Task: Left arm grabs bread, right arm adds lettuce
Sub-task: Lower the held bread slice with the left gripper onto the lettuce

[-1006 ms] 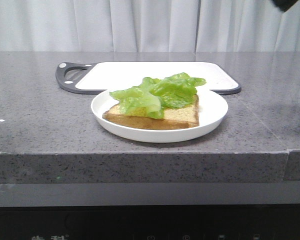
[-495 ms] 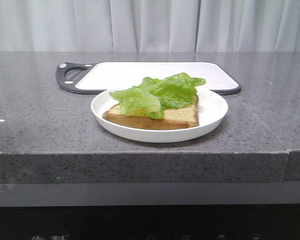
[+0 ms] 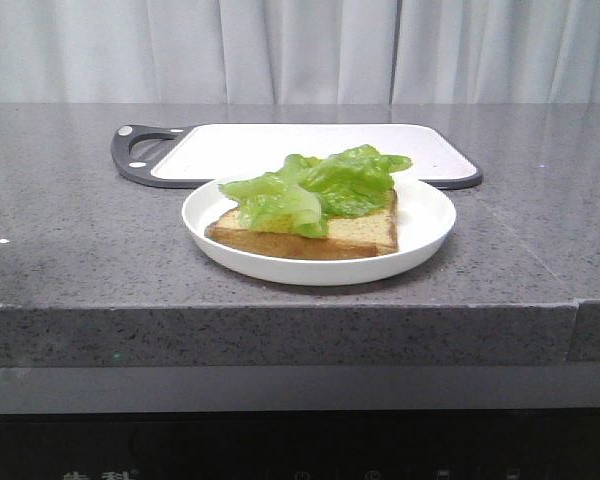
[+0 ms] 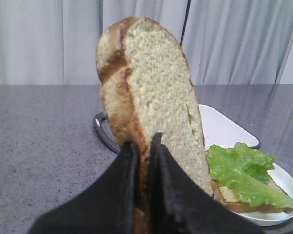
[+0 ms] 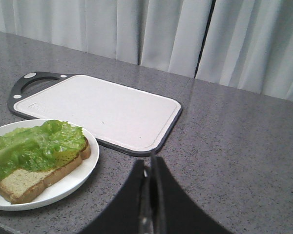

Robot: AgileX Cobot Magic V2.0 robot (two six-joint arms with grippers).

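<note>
The bread [image 4: 151, 107] held by the left pincer [image 4: 142, 146] is a thick tan slice with a speckled, porous face and a browned crust along its edge. It stands upright above the counter [image 3: 70, 250], its lower edge clamped between the two black pointed fingers [image 4: 122, 180].

Two bread slices are visible in total. The second slice [image 3: 350, 232] lies flat on the one white plate [image 3: 425, 225], which sits near the counter's front edge, roughly midway along it. One bunch of lettuce [image 3: 320, 185], bright green, ruffled and glossy, rests on top of that flat slice and overhangs its left side.

One white cutting board [image 3: 280, 145] with a dark rim and handle lies directly behind the plate, toward the counter's back edge.

The right pincer [image 5: 151, 195] has its fingers pressed together with nothing between them, above bare counter beside the board's edge.

Neither arm appears in the front view.
</note>
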